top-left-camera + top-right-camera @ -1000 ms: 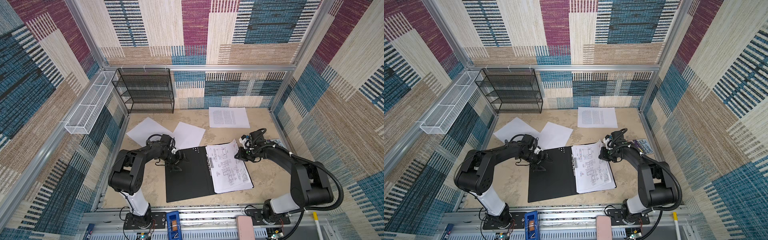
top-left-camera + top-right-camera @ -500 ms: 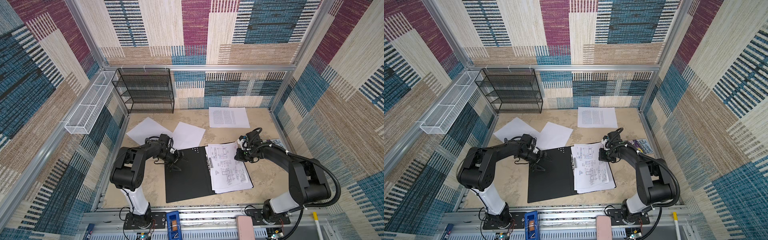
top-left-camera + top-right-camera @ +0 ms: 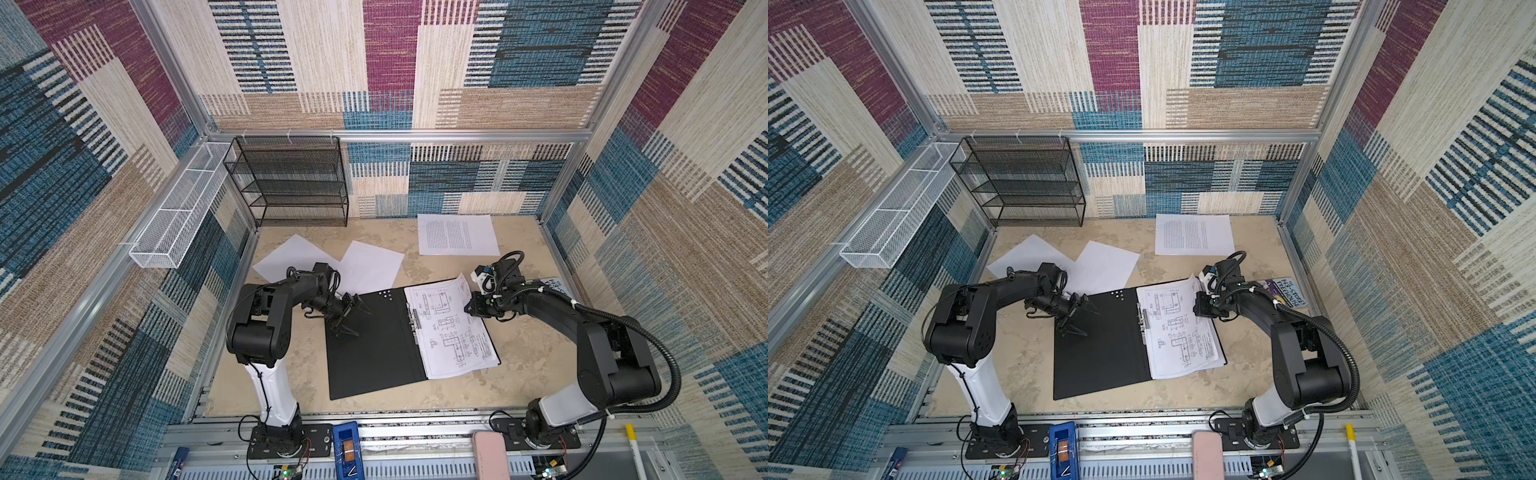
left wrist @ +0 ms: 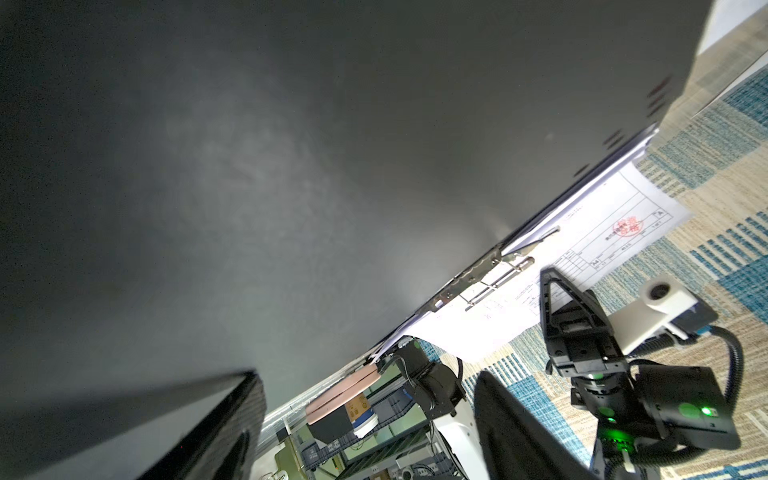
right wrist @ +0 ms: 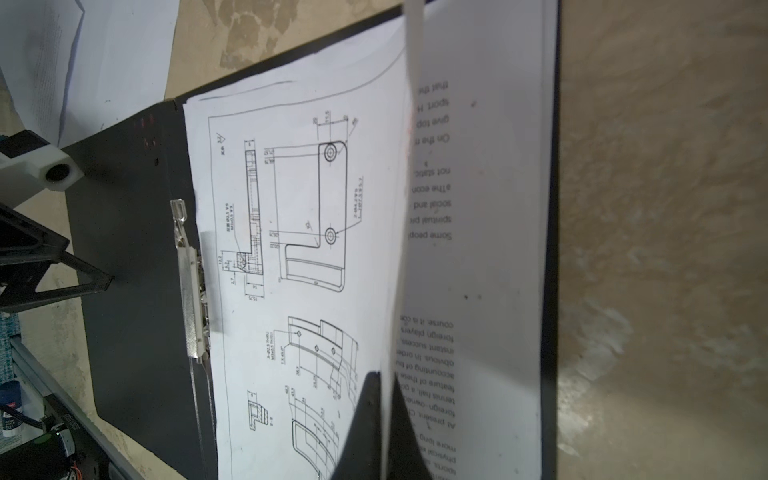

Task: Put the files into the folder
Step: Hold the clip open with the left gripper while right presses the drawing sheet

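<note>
White drawing sheet [image 3: 449, 328], pinched in our closed right gripper [image 3: 468, 308], has swung squarer onto the open folder [image 3: 374, 361]. Our left gripper [image 3: 363, 323] stays spread, tips on its black cover; loose sheets [image 3: 370, 266] beyond both jaws still wait.

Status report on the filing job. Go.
Left gripper open, tips at the folder's empty black cover. Right gripper shut on the drawing sheet's edge, sheet on the folder's other half. Three loose sheets beyond. No obstruction seen.
</note>
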Controlling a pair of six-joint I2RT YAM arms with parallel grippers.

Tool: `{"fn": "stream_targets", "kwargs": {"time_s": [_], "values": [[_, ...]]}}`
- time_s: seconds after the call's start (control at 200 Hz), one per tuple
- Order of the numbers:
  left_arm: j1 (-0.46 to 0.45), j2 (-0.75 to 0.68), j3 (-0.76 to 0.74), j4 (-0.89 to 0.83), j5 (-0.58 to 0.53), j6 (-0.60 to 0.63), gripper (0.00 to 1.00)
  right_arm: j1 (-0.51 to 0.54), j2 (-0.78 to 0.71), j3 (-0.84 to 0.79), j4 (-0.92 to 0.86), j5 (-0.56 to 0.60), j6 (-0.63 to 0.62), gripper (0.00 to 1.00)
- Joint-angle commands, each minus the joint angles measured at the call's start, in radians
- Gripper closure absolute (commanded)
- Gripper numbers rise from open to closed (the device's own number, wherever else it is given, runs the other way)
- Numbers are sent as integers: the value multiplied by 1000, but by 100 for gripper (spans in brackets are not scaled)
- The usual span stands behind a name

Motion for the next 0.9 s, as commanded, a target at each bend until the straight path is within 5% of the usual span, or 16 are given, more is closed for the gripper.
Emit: {"fn": "stream_targets", "kwargs": {"time_s": [0.0, 0.897], "values": [[9, 23, -23, 63, -320, 13, 18, 1, -2, -6, 22, -6, -13, 100], [9, 45, -31, 70, -286, 31, 19, 13, 62, 34, 66, -43, -26, 100]]}}
